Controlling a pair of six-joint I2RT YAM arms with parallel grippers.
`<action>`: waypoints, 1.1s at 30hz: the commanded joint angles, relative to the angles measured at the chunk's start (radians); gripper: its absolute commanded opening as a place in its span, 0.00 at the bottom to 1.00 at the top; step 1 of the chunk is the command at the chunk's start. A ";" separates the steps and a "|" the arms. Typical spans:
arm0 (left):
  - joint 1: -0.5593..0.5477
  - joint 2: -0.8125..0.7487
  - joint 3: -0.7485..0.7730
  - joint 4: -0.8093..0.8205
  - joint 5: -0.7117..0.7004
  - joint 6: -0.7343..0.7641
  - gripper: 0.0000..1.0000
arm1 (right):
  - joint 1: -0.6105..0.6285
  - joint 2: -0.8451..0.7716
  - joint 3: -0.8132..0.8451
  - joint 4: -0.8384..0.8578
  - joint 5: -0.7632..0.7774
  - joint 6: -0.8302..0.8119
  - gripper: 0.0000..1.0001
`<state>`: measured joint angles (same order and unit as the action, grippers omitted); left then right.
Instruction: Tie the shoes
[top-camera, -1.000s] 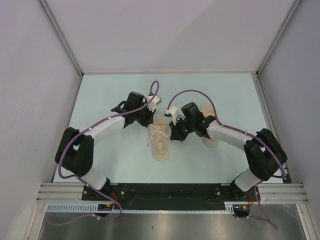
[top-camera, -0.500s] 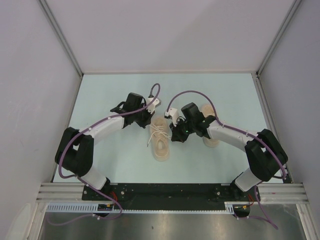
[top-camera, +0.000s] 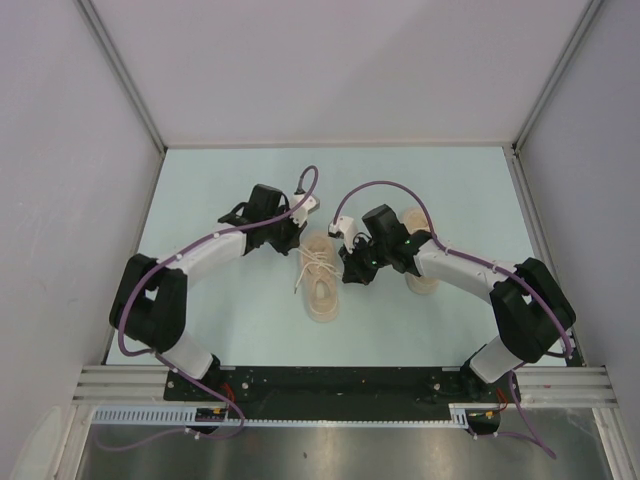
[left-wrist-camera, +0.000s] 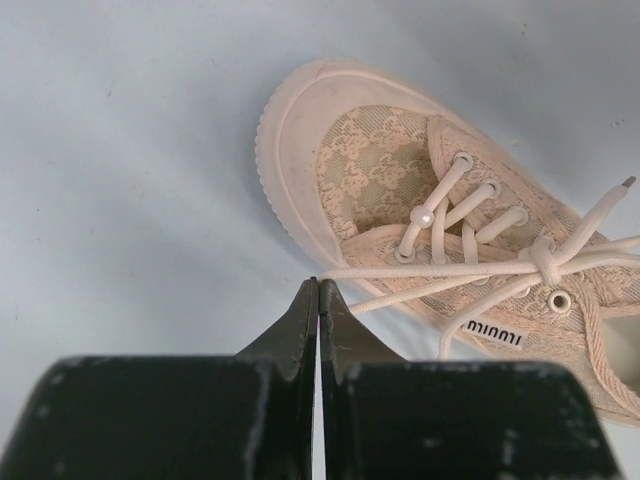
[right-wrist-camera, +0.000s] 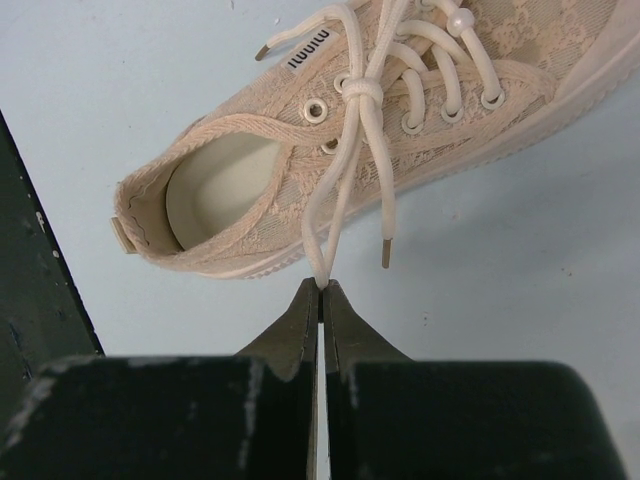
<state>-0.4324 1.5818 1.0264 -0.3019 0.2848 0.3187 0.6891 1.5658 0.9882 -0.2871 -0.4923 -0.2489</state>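
Observation:
One beige shoe (top-camera: 322, 292) lies between the arms with its toe pointing away, and it also shows in the left wrist view (left-wrist-camera: 380, 170) and the right wrist view (right-wrist-camera: 240, 190). Its off-white laces are crossed in a knot (right-wrist-camera: 362, 90). My left gripper (left-wrist-camera: 318, 284) is beside the toe, shut on a taut lace loop (left-wrist-camera: 430, 270). My right gripper (right-wrist-camera: 321, 286) is beside the heel side, shut on the other lace loop (right-wrist-camera: 345, 170). From above, the left gripper (top-camera: 299, 240) and right gripper (top-camera: 346, 271) flank the shoe. The second shoe (top-camera: 424, 284) lies mostly hidden under my right arm.
A loose lace end with a brown tip (right-wrist-camera: 386, 255) hangs beside the right gripper. The pale blue table (top-camera: 230, 180) is walled by grey panels on three sides. The black base rail (top-camera: 330, 385) runs along the near edge.
Both arms have shifted only very slightly. Both grippers stay shut on the lace loops and the shoe has not visibly moved.

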 joint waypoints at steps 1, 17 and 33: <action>0.037 0.000 0.003 0.029 -0.056 0.051 0.00 | 0.001 0.011 0.009 -0.086 -0.028 -0.018 0.00; 0.034 -0.031 0.015 -0.003 0.123 0.025 0.00 | 0.010 -0.007 0.019 0.028 -0.008 0.048 0.00; 0.110 -0.189 0.191 -0.176 0.312 -0.147 1.00 | -0.203 -0.174 0.190 -0.078 -0.089 0.091 0.96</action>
<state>-0.3946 1.4757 1.0718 -0.4397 0.5232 0.2611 0.6075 1.4807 1.0863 -0.3519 -0.5266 -0.1837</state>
